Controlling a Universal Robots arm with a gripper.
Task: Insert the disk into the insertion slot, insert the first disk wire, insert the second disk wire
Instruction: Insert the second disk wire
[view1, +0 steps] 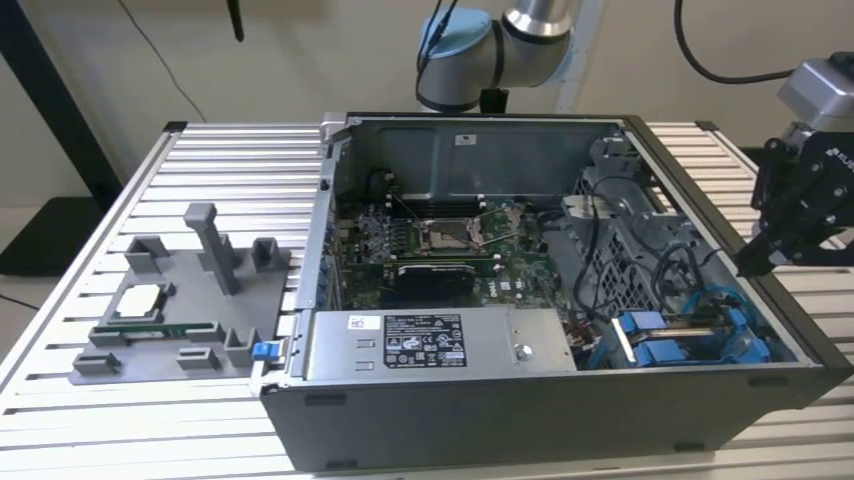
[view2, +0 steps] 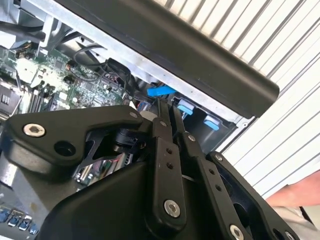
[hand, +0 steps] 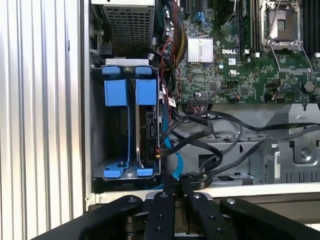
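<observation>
Slatted metal table is seen beneath an open computer case, which is laid on its side with the board exposed. At the case's corner toward the exterior view's right, the slot is made out as a grey metal cage with blue fittings.

The disk is judged to be seated in it already. It is seen edge-on inside the cage, with its blue carrier tab level with the neighbouring one, so the first step is taken as done.

Black wires and a blue wire are draped just beside the disk's connector edge. A small plug is seen against that edge, but whether it is pushed home cannot be told. The two wire steps are therefore judged unfinished, or at most partly done.

The gripper is held over the case's outer wall, near the slot's end. In the exterior view it is seen above that wall. Its jaws are drawn together, and nothing is clearly pinched between them. The blue wire runs toward their tips, but contact cannot be confirmed. The disk is placed ahead of the jaws, near them but apart, and not between them.
</observation>
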